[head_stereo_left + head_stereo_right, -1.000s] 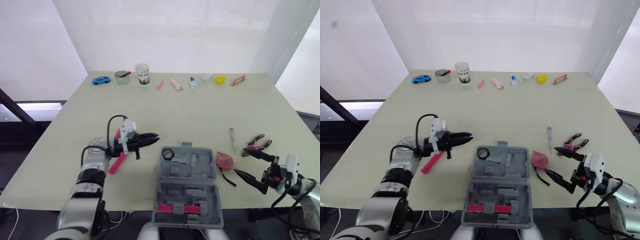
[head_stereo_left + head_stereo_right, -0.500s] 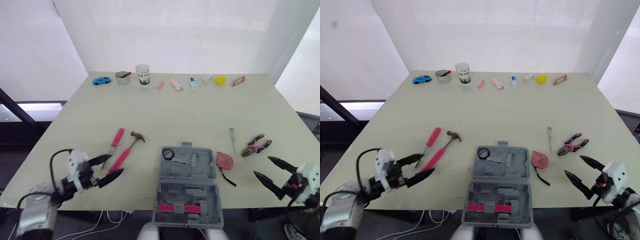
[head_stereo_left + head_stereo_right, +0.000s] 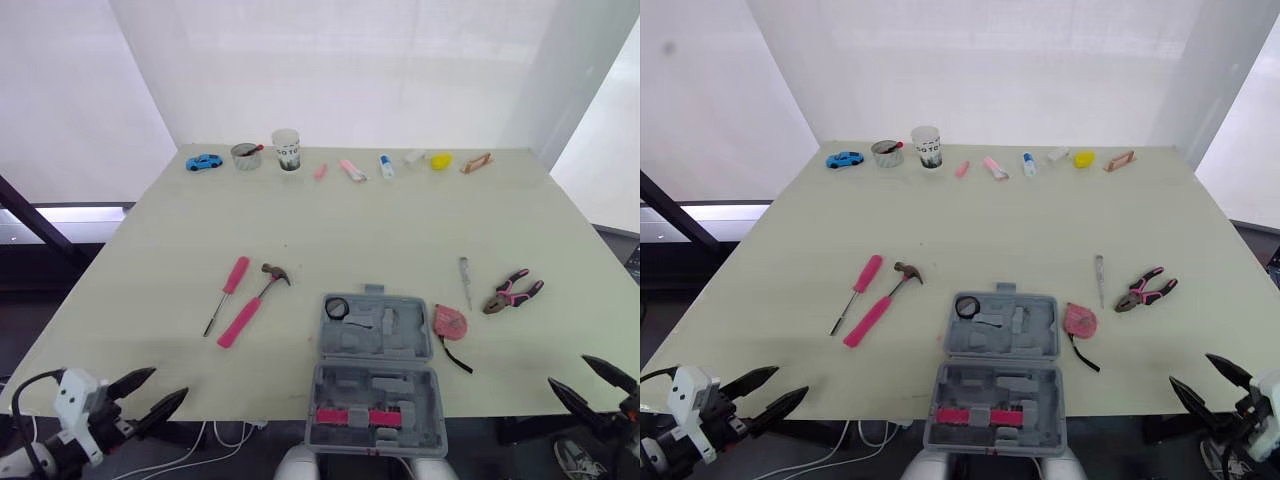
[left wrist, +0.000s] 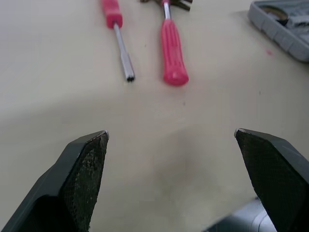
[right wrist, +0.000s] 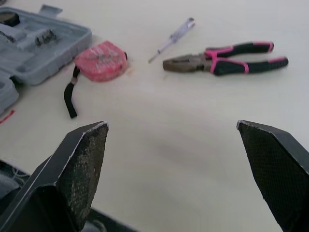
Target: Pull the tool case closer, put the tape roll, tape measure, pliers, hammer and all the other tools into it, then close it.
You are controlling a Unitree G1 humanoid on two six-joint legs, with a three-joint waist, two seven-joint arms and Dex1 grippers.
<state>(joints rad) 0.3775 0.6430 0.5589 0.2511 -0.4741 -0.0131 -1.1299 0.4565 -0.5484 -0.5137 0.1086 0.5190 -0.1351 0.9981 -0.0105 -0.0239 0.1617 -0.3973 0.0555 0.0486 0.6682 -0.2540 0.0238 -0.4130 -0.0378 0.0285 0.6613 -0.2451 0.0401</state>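
Tool case lying open flat at near edge of table, centre, between both arms. Tape roll sitting in far half, left corner. Tape measure lying just right of case; pliers and thin tester screwdriver lying further right. Hammer and pink-handled screwdriver lying side by side left of case. Left gripper hovering at near-left edge, jaws wide apart, gripping nothing. Right gripper hovering at near-right edge, jaws spread, empty.
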